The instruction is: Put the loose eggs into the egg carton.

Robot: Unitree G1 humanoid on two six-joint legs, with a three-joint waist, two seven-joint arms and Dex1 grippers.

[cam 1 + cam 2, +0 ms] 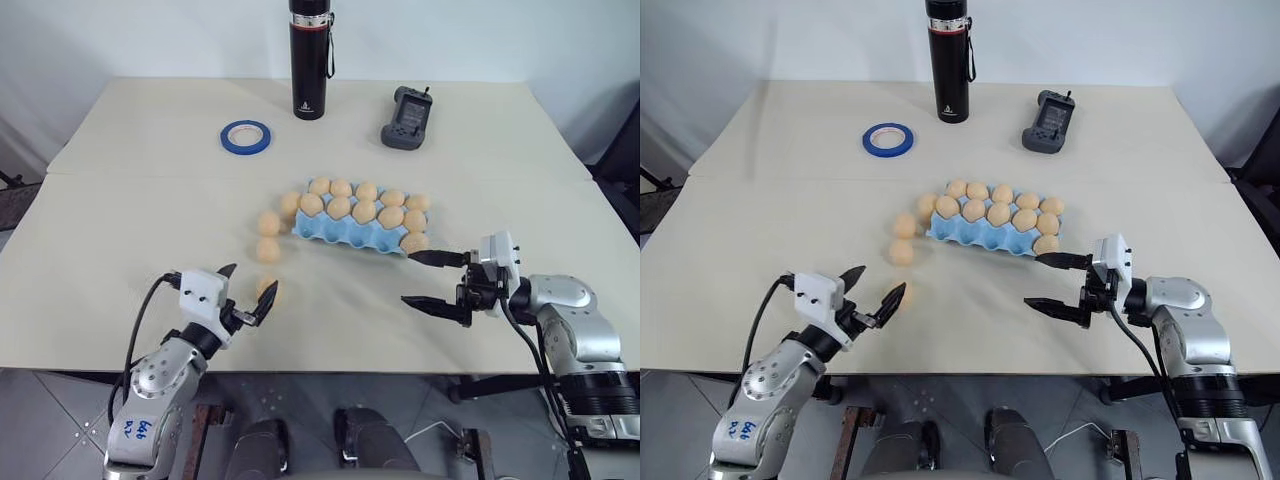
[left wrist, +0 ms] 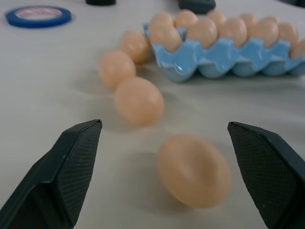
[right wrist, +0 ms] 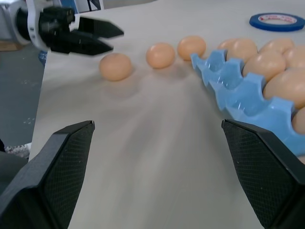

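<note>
The left wrist view showed an egg (image 2: 193,170) lying between the spread fingers of the left gripper (image 1: 244,293). The right gripper (image 1: 432,280) pointed sideways near the egg carton (image 1: 352,231), jaws apart and empty

On the table (image 1: 120,330) lay four loose eggs (image 1: 268,250), strung out from the carton's 9 o'clock end toward 7 o'clock, plus eleven eggs seated in one egg carton (image 1: 340,233); at 12 o'clock stood one black bottle (image 1: 310,58), one blue tape roll (image 1: 246,136) and one handheld remote (image 1: 407,118)

Bright, even light, soft shadows; the nearest egg (image 2: 194,170) looks perhaps motion-blurred.
</note>
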